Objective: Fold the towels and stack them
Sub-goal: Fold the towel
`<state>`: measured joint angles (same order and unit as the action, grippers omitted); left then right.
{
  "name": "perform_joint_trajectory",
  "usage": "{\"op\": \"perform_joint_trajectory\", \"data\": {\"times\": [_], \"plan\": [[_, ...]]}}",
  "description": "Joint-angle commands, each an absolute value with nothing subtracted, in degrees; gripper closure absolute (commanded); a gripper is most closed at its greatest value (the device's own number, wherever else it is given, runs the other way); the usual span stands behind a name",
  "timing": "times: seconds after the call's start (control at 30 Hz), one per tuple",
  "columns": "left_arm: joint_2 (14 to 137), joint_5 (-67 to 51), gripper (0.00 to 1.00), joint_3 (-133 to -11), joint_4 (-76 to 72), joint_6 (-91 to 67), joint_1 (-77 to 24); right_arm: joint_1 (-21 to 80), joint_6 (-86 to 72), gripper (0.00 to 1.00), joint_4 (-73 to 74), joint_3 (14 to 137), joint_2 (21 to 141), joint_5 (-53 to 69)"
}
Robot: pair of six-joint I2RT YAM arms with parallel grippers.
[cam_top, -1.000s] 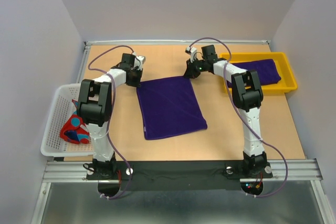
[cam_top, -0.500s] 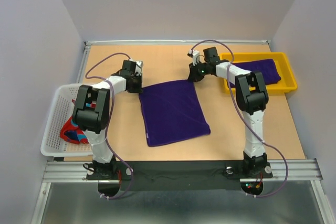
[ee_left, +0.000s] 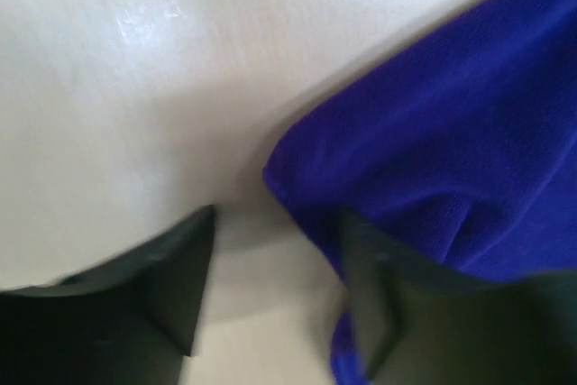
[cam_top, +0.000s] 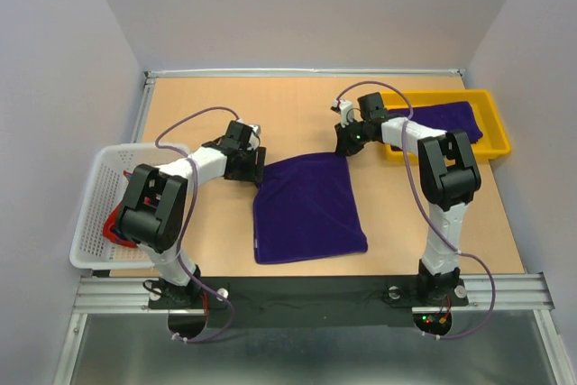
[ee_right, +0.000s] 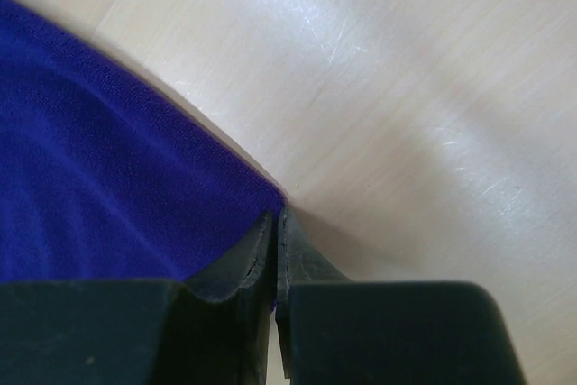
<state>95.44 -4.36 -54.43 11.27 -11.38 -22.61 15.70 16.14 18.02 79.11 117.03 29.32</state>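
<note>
A deep purple towel [cam_top: 306, 209] lies flat on the table's middle. My left gripper [cam_top: 259, 167] sits at its far left corner, jaws open. In the left wrist view the towel's corner [ee_left: 297, 178] lies loose on the wood between the gripper's [ee_left: 275, 286] fingers, close to the right finger [ee_left: 370, 295]. My right gripper [cam_top: 345, 149] is shut on the far right corner; the right wrist view shows the gripper [ee_right: 275, 223] pinching the towel's [ee_right: 90, 178] tip. A second purple towel [cam_top: 446, 119] lies in the yellow tray. A red towel [cam_top: 112, 225] peeks from the basket.
The yellow tray [cam_top: 494, 123] stands at the far right, just beyond my right arm. The white mesh basket [cam_top: 90, 214] hangs off the table's left edge, partly under my left arm. Bare wood [cam_top: 207, 223] lies left of the towel.
Both grippers dragged the purple towel toward the near edge and a little right. The left gripper has opened and let go of its corner; the right stays shut on its corner.
</note>
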Motion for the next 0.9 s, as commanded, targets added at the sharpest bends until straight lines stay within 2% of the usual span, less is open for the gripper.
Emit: {"op": "perform_joint_trajectory", "data": {"times": [0.0, 0.67, 0.87], "plan": [[95.2, -0.4, 0.24, -58.9, 17.5, -4.1, -22.0, 15.4, 17.5, 1.0, 18.4, 79.0, 114.2, 28.8], [109.5, -5.4, 0.27, -76.3, 20.0, 14.3, -21.7, 15.4, 18.1, 1.0, 19.2, 78.3, 113.6, 30.8], [112.7, -8.1, 0.32, -77.8, 21.6, 16.3, -21.5, 15.4, 18.3, 0.99, 19.2, 78.2, 113.2, 30.5]]}}
